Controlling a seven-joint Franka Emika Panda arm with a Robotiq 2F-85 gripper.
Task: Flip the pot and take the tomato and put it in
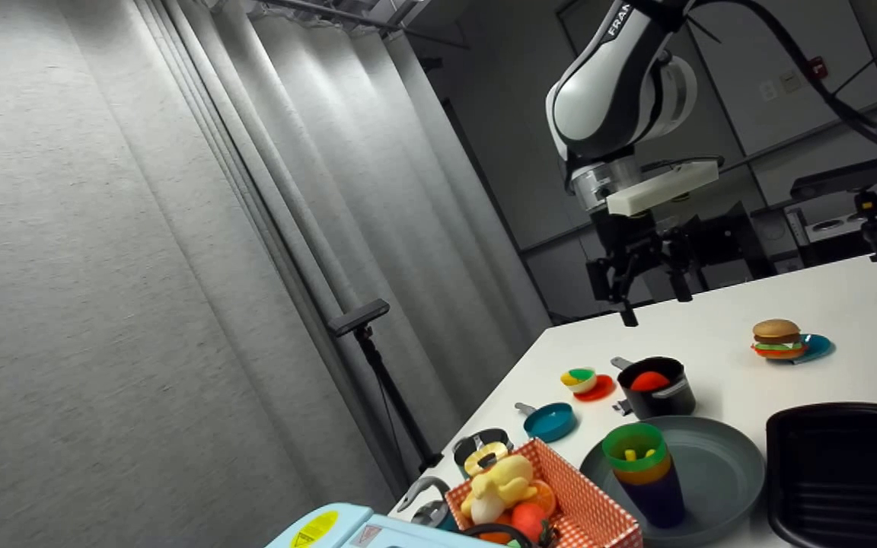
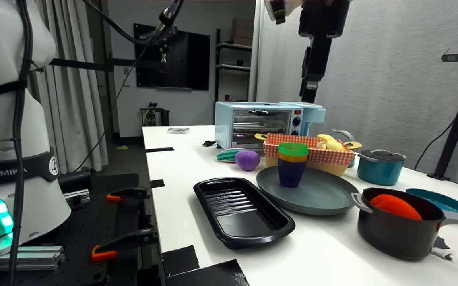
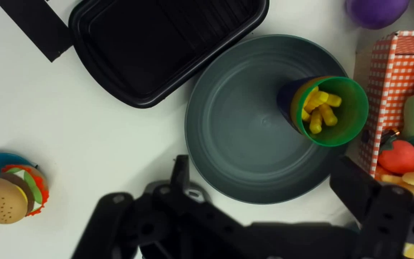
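Note:
The black pot (image 1: 678, 401) stands upright on the table with its opening facing up; it shows in both exterior views (image 2: 396, 237). A round red piece, the tomato (image 1: 648, 381), sits inside it below the rim, also visible in an exterior view (image 2: 398, 206). My gripper (image 1: 655, 304) is open and empty, high above the table. In the wrist view, my gripper (image 3: 264, 168) has its fingers wide apart. The pot (image 3: 195, 195) is mostly hidden there behind the left finger, with only a grey handle and some rim showing. The tomato is hidden in the wrist view.
A grey plate (image 3: 235, 118) holds stacked cups (image 3: 350, 133) with yellow pieces. A black tray (image 2: 245, 222), checkered food basket (image 2: 292, 142), burger (image 1: 777, 339), teal pan (image 1: 550, 422), teal lidded pot (image 2: 381, 171), small bowl (image 1: 580, 382) and blue toaster oven (image 2: 229, 123) stand around.

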